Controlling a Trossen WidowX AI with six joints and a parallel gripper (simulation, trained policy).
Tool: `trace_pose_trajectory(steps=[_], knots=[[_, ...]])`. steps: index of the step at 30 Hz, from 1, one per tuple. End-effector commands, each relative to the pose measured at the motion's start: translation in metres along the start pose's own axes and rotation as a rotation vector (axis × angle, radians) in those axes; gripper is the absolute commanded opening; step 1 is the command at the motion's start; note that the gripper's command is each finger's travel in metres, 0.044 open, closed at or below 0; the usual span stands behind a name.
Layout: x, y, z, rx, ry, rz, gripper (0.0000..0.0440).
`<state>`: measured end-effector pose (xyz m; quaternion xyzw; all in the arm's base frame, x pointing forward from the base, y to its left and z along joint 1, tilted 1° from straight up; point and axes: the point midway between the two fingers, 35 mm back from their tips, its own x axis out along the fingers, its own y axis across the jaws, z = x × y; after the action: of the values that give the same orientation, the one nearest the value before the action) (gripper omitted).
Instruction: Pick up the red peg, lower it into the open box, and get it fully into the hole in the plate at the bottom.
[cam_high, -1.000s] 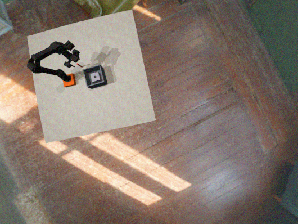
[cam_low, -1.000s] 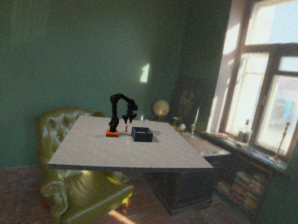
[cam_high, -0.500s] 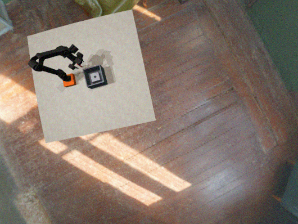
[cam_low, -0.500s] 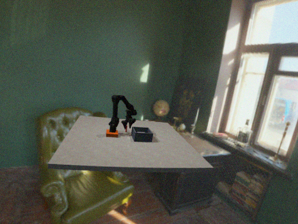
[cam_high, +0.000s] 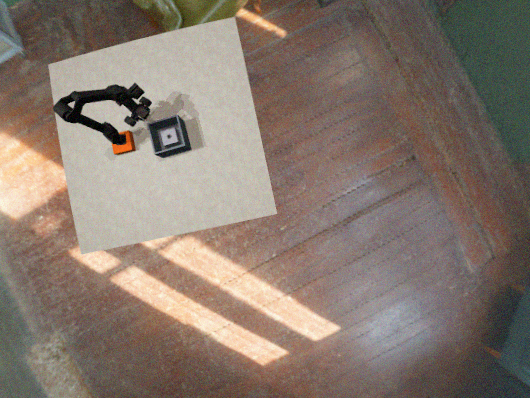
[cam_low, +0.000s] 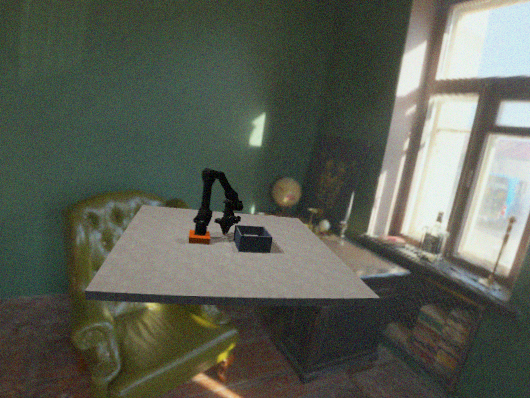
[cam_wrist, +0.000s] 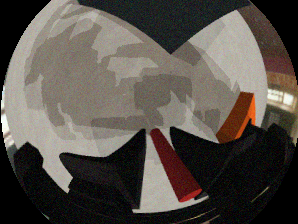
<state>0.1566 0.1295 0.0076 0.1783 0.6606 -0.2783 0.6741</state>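
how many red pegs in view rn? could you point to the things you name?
1. The red peg (cam_wrist: 174, 165) is between the hand's (cam_wrist: 159, 131) fingers in the wrist view, outside the open box (cam_high: 186, 145) (cam_low: 254, 244). Others could be hidden behind the box walls or the arm.

There was one red peg (cam_wrist: 172, 162), one open box (cam_high: 187, 142) (cam_low: 254, 244), one black arm (cam_high: 95, 95) (cam_low: 206, 192), and one orange block (cam_high: 123, 148) (cam_low: 199, 240) (cam_wrist: 235, 125); there was one table.

A pale tabletop (cam_high: 180, 200) (cam_low: 230, 277) carries an orange block (cam_high: 129, 145) (cam_low: 199, 240) (cam_wrist: 235, 120) near an open dark box (cam_high: 175, 152) (cam_low: 254, 245) (cam_wrist: 170, 22)
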Motion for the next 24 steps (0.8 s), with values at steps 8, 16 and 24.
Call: trace_pose_trajectory(steps=[8, 16, 24], knots=[[-0.012, 0.002, 0.011, 0.007, -0.042, -0.022, 0.0000], [-0.046, 0.004, 0.028, 0.013, -0.106, 0.011, 0.0000], [-0.083, 0.005, 0.050, 0.059, -0.166, 0.050, 0.0000]])
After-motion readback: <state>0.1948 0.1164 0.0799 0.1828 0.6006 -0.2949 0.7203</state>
